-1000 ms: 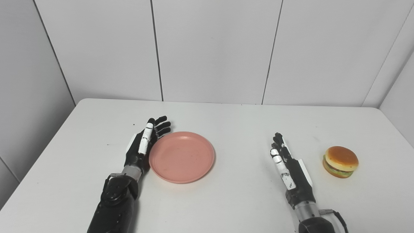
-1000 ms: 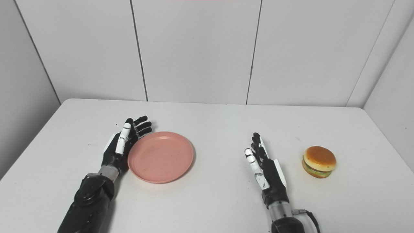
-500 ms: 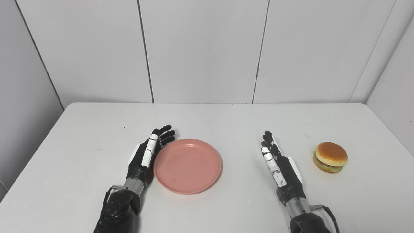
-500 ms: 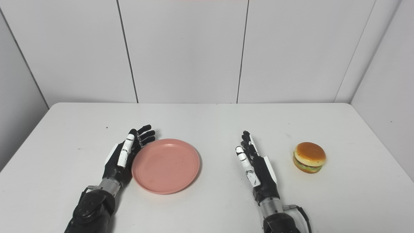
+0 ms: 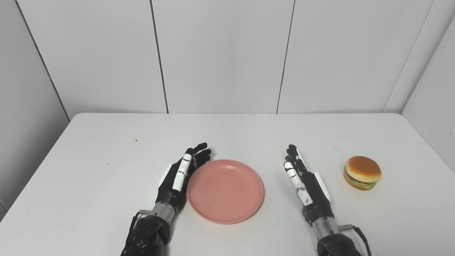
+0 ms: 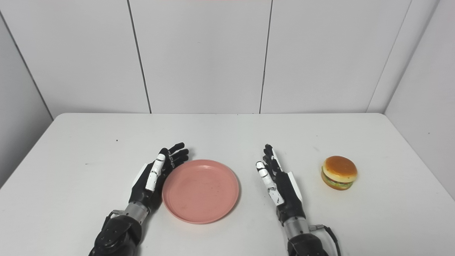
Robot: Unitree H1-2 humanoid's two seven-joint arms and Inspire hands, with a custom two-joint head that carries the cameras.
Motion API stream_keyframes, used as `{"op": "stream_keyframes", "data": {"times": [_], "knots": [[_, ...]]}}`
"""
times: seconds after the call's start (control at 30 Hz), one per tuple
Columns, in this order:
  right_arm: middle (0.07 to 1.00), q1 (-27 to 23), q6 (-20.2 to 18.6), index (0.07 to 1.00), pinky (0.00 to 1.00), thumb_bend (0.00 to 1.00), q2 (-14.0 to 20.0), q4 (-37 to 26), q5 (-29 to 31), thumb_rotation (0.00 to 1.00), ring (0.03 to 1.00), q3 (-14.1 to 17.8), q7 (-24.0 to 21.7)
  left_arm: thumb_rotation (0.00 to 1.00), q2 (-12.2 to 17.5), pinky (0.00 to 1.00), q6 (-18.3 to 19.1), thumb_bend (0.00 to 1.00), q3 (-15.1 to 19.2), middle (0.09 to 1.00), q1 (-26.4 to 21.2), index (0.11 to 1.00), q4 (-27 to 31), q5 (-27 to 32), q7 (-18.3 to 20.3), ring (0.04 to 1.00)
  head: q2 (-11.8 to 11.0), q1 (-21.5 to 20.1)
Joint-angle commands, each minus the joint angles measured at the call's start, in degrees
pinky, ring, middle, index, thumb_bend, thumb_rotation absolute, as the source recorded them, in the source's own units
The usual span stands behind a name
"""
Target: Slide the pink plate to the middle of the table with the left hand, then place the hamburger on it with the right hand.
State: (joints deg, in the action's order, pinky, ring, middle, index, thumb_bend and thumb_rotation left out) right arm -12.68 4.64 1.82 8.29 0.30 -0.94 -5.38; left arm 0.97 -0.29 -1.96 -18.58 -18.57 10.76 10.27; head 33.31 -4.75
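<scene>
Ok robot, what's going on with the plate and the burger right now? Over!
Left robot hand open, flat against the pink plate rim. Right robot hand open, holding nothing. Hamburger on the table, right of that hand. Nothing between them.

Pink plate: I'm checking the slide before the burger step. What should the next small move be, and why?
Probably lift the left hand off the pink plate, which already sits near the table's middle. The hamburger lies untouched beside the open right hand, which could then reach for it.

Bare table (image 5: 227, 135); nothing apparently fences hamburger (image 5: 362, 172).
</scene>
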Motion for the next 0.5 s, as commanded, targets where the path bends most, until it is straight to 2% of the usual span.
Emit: {"op": "stream_keyframes", "data": {"times": [0.0, 0.27, 0.47], "knots": [[1.0, 0.0, -0.3, 1.0, 1.0, 0.57, -0.5, -0.4, 0.6, 0.86, 1.0, -0.1, 0.3, 1.0, -0.1, 0.9, 1.4, 0.47, -0.5, 0.849, 0.4, 0.824, -0.5, -0.8, 0.4, 0.87, 0.0, 0.1], [1.0, 0.1, -0.6, 1.0, 1.0, 0.58, -0.5, -1.0, 0.5, 0.86, 1.0, -0.1, 0.3, 1.0, -0.5, 0.89, 0.1, 0.49, -1.2, 0.847, -0.1, 0.82, -1.7, -1.7, 0.7, 0.875, 0.5, -0.3], [1.0, 0.7, -0.2, 1.0, 0.99, 0.59, -0.3, -2.7, -1.9, 0.83, 1.0, 0.0, 2.1, 1.0, -0.7, 0.88, 1.3, 0.49, -1.6, 0.842, 0.4, 0.814, -0.5, -1.7, 0.8, 0.871, 0.7, -1.2]]}}
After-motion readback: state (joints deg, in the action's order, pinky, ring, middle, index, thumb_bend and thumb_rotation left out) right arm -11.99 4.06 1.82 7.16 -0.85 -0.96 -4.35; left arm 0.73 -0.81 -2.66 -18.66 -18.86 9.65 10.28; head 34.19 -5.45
